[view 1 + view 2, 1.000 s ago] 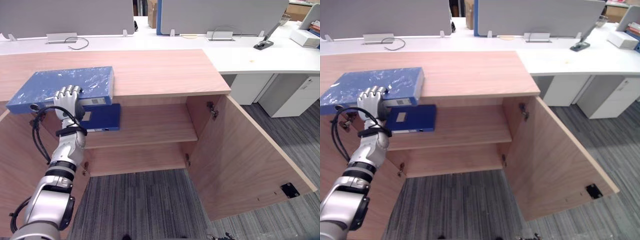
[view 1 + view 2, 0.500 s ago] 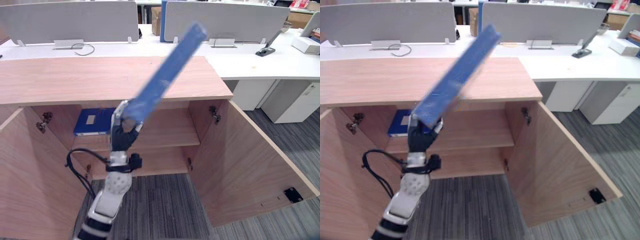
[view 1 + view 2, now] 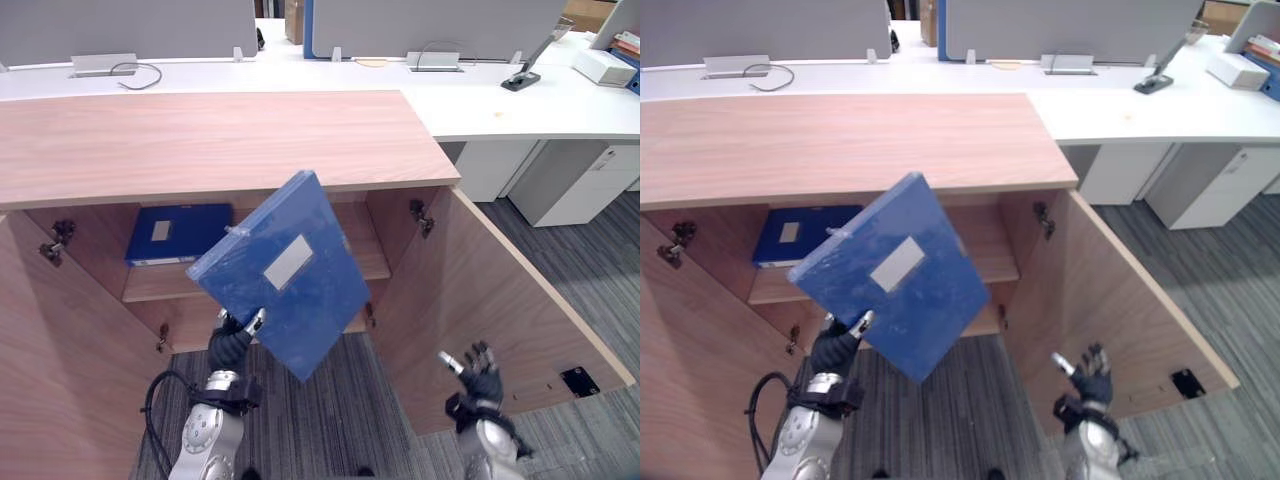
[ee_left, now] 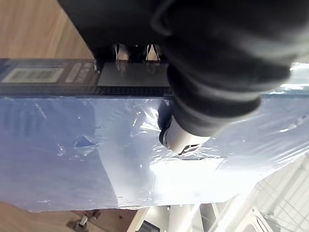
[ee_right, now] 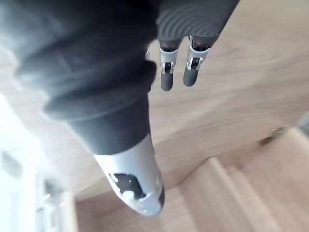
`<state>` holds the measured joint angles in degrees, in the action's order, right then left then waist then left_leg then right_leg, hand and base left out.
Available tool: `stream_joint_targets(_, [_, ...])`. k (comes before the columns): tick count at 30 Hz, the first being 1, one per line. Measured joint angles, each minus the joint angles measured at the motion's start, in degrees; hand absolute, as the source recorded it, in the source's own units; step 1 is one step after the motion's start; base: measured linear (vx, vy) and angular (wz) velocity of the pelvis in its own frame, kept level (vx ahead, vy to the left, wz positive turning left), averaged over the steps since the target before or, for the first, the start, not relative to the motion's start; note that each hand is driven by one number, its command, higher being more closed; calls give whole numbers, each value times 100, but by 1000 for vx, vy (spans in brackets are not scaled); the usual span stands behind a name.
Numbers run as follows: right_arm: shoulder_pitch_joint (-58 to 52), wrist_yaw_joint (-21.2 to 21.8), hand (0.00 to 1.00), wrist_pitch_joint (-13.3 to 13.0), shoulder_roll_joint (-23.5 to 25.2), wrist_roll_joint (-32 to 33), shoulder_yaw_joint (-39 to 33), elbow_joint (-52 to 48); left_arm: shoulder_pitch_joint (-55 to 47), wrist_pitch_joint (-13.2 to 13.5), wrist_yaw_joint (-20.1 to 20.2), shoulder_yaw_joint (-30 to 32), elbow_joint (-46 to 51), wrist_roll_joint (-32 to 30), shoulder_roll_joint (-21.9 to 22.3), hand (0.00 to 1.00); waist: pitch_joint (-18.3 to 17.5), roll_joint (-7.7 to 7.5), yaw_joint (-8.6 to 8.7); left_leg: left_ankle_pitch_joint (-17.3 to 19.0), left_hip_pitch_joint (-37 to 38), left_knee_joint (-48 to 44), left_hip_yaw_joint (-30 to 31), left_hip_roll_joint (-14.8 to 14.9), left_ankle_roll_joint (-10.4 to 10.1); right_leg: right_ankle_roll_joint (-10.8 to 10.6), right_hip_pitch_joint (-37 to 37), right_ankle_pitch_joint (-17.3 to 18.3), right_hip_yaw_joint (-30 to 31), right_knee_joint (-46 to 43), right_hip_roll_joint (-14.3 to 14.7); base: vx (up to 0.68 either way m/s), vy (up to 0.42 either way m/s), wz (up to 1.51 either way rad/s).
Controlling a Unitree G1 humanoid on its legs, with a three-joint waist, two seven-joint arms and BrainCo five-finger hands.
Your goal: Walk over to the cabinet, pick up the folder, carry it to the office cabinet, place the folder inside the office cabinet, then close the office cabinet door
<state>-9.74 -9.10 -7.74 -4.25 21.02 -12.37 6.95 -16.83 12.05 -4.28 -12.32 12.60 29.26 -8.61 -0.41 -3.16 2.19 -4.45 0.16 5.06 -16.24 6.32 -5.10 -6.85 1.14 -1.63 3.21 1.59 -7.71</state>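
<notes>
The office cabinet (image 3: 220,140) stands with both doors open. At its left side, the left door (image 3: 60,370) is swung out toward the camera. Inside the cabinet, at the left end of the upper shelf (image 3: 375,265), a second blue folder (image 3: 178,233) sits with its labelled side facing out.

In front of the cabinet's open middle, the left robot hand (image 3: 232,342) is clamped on the lower left edge of the blue folder (image 3: 285,275). The left wrist view shows its thumb pressed against the folder's glossy, plastic-wrapped face. The folder is held in the air before the cabinet's shelves, tilted like a diamond. One corner points up toward the cabinet's top edge and the opposite corner points down toward the grey carpet (image 3: 330,430). The grey rectangular label on its face is turned to the camera.

To the right, the cabinet's right door (image 3: 500,300) hangs wide open. Low down, just in front of that door, the right robot hand (image 3: 478,372) is empty, its fingers straight and spread apart.

Behind the cabinet runs a white worktop (image 3: 520,110) with grey partition panels (image 3: 440,15) along its far side.
</notes>
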Motion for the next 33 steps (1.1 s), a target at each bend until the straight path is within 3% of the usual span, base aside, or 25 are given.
stream_joint_targets(4, [469, 232, 0, -204, -507, -109, -192, -978, 180, 1, 168, 12, 43, -176, 44, 100, -6, 4, -18, 43, 41, 29, -30, 2, 23, -87, 16, -57, 0, -64, 2, -57, 3, -6])
stream_joint_targets(7, [789, 403, 0, -314, -892, -5, -195, -1023, 222, 1, 224, 26, 43, -202, 45, 100, -28, 10, -32, 47, 52, 31, -29, -9, 39, -87, 47, -56, 0, -98, 3, -55, 4, -7])
stream_joint_targets(9, [924, 761, 0, -350, -1129, 374, -108, -1023, 231, 3, 332, 18, 43, -229, 46, 100, -73, 31, -74, 31, 38, 32, -1, -8, 40, -87, 72, -56, 5, -101, 16, -39, -6, -5])
stream_joint_targets(14, [997, 1350, 0, -339, -1362, 1169, 355, -1006, 283, 4, 525, -140, 37, -386, 47, 100, -132, 26, -103, -72, 26, 30, 25, 0, 34, -86, 98, -58, 7, -137, 30, 0, 0, 0])
stream_joint_targets(18, [1285, 1658, 0, -331, -1382, 1383, 819, -957, 398, 13, 622, -280, 11, -453, 39, 100, -160, 33, -125, -106, 28, 31, 43, -1, 45, -86, 109, -59, 5, -188, 30, 0, 0, 0])
stream_joint_targets(25, [1689, 1791, 0, -326, -1574, 1375, 1247, -649, 544, 45, 728, -498, -258, -369, 0, 100, -165, 40, -168, -170, 2, 35, 110, -6, 50, -81, 112, -85, -40, -218, 26, -22, 14, 4])
stream_joint_targets(33, [2088, 1762, 0, -329, -1838, 1205, 1668, -252, 647, 89, 1084, -717, -259, 337, -82, 100, -181, 65, -207, -244, -13, 35, 149, -8, 70, -58, 117, -105, -69, -233, 26, -2, 4, 1])
